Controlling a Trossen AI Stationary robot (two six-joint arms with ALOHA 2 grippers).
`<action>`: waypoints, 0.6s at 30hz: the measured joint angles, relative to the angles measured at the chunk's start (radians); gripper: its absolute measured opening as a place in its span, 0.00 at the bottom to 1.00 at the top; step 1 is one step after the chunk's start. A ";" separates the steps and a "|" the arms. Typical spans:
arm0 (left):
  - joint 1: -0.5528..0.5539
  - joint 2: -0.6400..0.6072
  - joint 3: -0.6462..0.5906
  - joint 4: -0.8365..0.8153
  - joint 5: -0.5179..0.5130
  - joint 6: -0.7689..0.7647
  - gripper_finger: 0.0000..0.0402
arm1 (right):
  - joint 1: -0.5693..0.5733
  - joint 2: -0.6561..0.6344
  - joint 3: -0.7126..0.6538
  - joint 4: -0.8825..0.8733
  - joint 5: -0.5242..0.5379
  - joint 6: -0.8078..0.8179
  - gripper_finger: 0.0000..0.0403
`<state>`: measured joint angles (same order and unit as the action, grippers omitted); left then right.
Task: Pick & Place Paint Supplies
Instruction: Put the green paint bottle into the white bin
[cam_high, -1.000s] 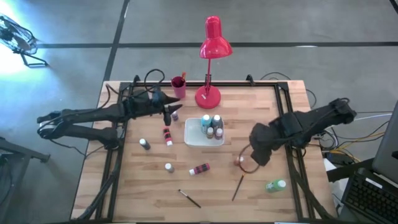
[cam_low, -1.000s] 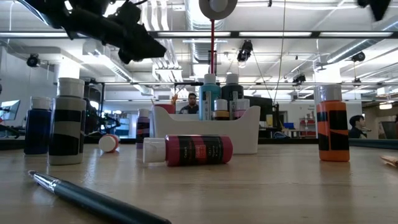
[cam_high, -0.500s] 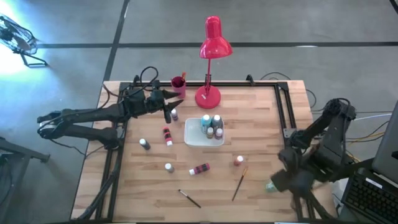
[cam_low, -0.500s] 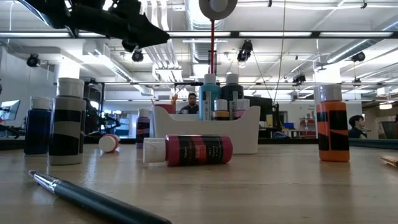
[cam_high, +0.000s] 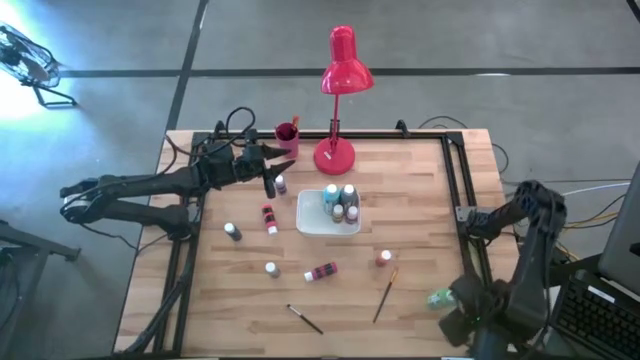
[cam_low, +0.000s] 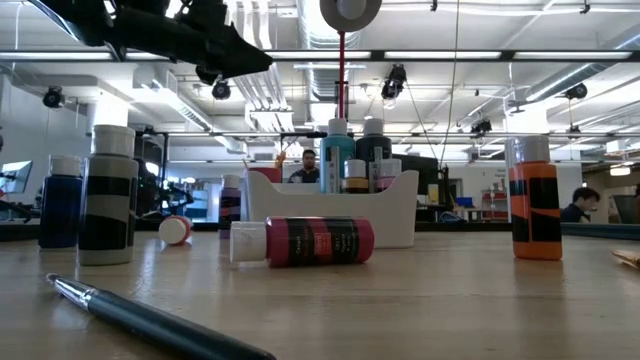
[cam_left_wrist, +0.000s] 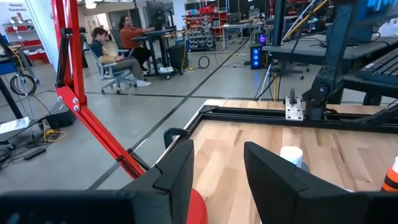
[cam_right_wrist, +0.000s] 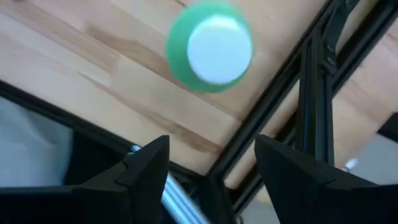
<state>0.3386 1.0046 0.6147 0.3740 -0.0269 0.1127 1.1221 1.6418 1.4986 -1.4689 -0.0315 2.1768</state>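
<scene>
A green paint bottle (cam_right_wrist: 210, 48) with a white cap stands upright near the table's near right corner (cam_high: 443, 297). My right gripper (cam_right_wrist: 211, 167) hangs open above it, pointing down, just off toward the table's edge (cam_high: 468, 312). At the far left, my left gripper (cam_left_wrist: 217, 177) is held level and open with nothing between its fingers, beside the red cup (cam_high: 287, 135). Other paint bottles stand or lie about the table: a red one on its side (cam_low: 305, 241), an orange one upright (cam_low: 534, 198). Two brushes (cam_high: 383, 300) (cam_high: 305, 318) lie near the front edge.
A white tray (cam_high: 310, 222) in the middle holds several bottles. A red desk lamp (cam_high: 340, 70) stands at the far edge, its arm (cam_left_wrist: 81, 112) close to my left gripper. A black frame rail (cam_right_wrist: 311, 81) runs along the table's right edge beside the green bottle.
My right gripper has swung from the middle right of the table toward the near right corner, turning as it went, and now hangs over the green bottle. My left gripper has tipped up from a downward slant to level beside the red cup.
</scene>
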 joint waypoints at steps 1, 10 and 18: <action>0.000 0.000 0.000 0.000 0.000 0.000 0.37 | 0.000 0.020 0.000 0.000 -0.018 -0.015 0.59; 0.000 0.023 0.000 0.003 0.000 0.000 0.37 | 0.007 0.131 -0.001 0.013 0.019 0.009 0.74; 0.002 0.083 0.006 0.041 0.000 0.028 0.37 | 0.052 0.193 -0.001 0.014 0.058 0.050 0.86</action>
<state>0.3408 1.0879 0.6203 0.4151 -0.0273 0.1412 1.1736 1.8347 1.4979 -1.4552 0.0265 2.2265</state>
